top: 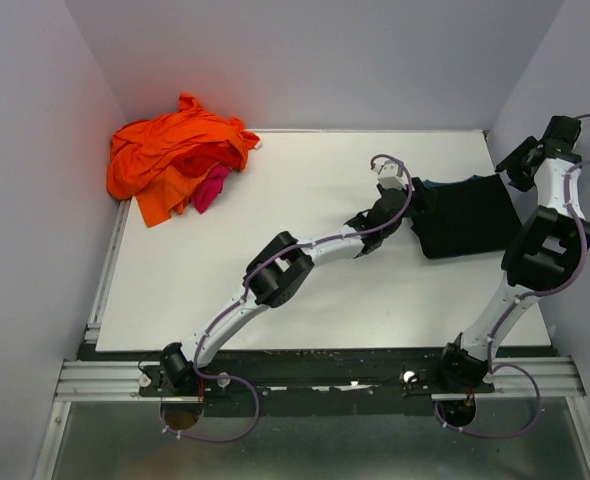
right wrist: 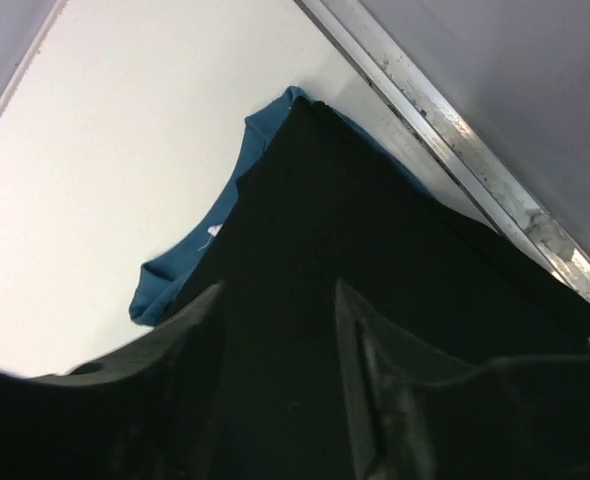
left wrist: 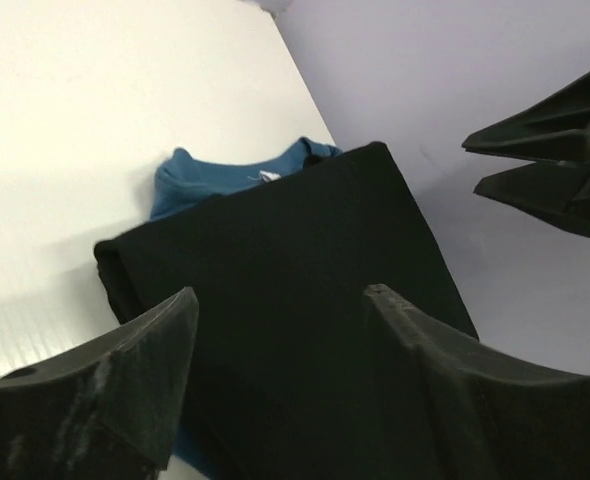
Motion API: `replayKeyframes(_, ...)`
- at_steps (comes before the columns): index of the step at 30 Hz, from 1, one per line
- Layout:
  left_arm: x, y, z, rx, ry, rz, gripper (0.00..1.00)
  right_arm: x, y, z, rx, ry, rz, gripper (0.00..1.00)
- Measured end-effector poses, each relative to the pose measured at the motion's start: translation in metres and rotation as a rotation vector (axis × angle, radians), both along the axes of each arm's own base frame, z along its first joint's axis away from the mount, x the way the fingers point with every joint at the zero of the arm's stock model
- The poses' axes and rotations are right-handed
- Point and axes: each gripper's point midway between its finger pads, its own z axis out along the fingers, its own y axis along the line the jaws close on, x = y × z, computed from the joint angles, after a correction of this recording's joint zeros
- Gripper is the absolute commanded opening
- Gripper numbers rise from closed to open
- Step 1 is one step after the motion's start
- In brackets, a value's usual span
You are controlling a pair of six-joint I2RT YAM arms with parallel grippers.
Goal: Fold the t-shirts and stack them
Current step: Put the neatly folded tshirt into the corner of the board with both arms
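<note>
A folded black t-shirt (top: 467,216) lies at the right of the table on top of a folded teal-blue t-shirt (top: 438,184), whose collar edge sticks out at the far side. Both also show in the left wrist view, the black (left wrist: 305,260) over the teal (left wrist: 205,178), and in the right wrist view, the black (right wrist: 375,240) over the teal (right wrist: 210,250). My left gripper (top: 413,204) is open at the black shirt's left edge, its jaws (left wrist: 280,295) spread above the cloth and holding nothing. My right gripper (top: 515,162) is open and empty above the shirt's far right corner (right wrist: 277,290).
A crumpled heap of orange t-shirts (top: 175,150) with a magenta-pink one (top: 212,186) tucked in it lies at the far left corner. The table's right edge rail (right wrist: 445,130) runs close beside the stack. Grey walls enclose the table on three sides.
</note>
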Motion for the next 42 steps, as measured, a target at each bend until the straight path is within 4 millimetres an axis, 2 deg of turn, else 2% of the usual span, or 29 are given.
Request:
replayKeyframes(2, -0.004, -0.002, 0.000, 0.001, 0.008, -0.021, 0.66, -0.011, 0.006, 0.011, -0.015, -0.013, -0.004, 0.42)
replayKeyframes(6, -0.017, 0.002, 0.005, 0.006, 0.036, -0.067, 0.68, -0.038, 0.018, 0.031, -0.033, -0.051, -0.017, 0.44)
replayKeyframes(8, -0.025, 0.010, 0.008, 0.022, 0.050, -0.075, 0.71, -0.053, 0.027, 0.036, -0.037, -0.070, -0.017, 0.54)
replayKeyframes(9, -0.028, 0.016, 0.011, 0.032, 0.056, -0.079, 0.74, -0.061, 0.035, 0.036, -0.035, -0.077, -0.010, 0.63)
replayKeyframes(10, -0.032, 0.021, 0.015, 0.042, 0.062, -0.080, 0.77, -0.068, 0.042, 0.036, -0.032, -0.082, -0.004, 0.76)
replayKeyframes(11, -0.033, 0.029, 0.020, 0.050, 0.068, -0.078, 0.80, -0.074, 0.050, 0.036, -0.033, -0.086, 0.006, 0.99)
replayKeyframes(13, -0.040, 0.044, 0.036, 0.059, 0.073, -0.079, 0.87, -0.079, 0.076, 0.038, -0.032, -0.099, 0.053, 1.00)
replayKeyframes(16, -0.049, 0.074, 0.060, 0.071, 0.074, -0.069, 0.99, -0.074, 0.138, 0.053, -0.041, -0.156, 0.206, 1.00)
replayKeyframes(19, -0.060, 0.115, 0.079, 0.102, 0.072, -0.044, 0.99, -0.078, 0.194, 0.078, -0.040, -0.251, 0.351, 1.00)
replayKeyframes(22, -0.069, 0.156, 0.092, 0.146, 0.066, 0.001, 0.99, -0.098, 0.236, 0.105, -0.069, -0.350, 0.468, 1.00)
replayKeyframes(23, -0.073, 0.169, 0.095, 0.159, 0.061, 0.013, 0.99, -0.105, 0.240, 0.112, -0.090, -0.391, 0.481, 1.00)
replayKeyframes(24, -0.078, 0.182, 0.094, 0.177, 0.059, 0.025, 0.99, -0.116, 0.260, 0.117, -0.096, -0.438, 0.540, 1.00)
replayKeyframes(26, -0.094, 0.217, 0.088, 0.221, 0.054, 0.052, 0.99, -0.143, 0.280, 0.116, -0.099, -0.533, 0.608, 1.00)
replayKeyframes(29, -0.116, 0.259, 0.074, 0.284, 0.045, 0.084, 0.99, -0.179, 0.283, 0.096, -0.097, -0.636, 0.628, 1.00)
replayKeyframes(32, -0.140, 0.299, 0.057, 0.353, 0.019, 0.105, 0.99, -0.197, 0.284, 0.075, -0.085, -0.680, 0.639, 1.00)
replayKeyframes(37, -0.168, 0.345, 0.033, 0.432, -0.017, 0.137, 0.99, -0.202, 0.287, 0.050, -0.058, -0.668, 0.642, 1.00)
replayKeyframes(42, -0.179, 0.366, 0.026, 0.471, -0.049, 0.155, 0.99, -0.201, 0.288, 0.045, -0.043, -0.661, 0.637, 1.00)
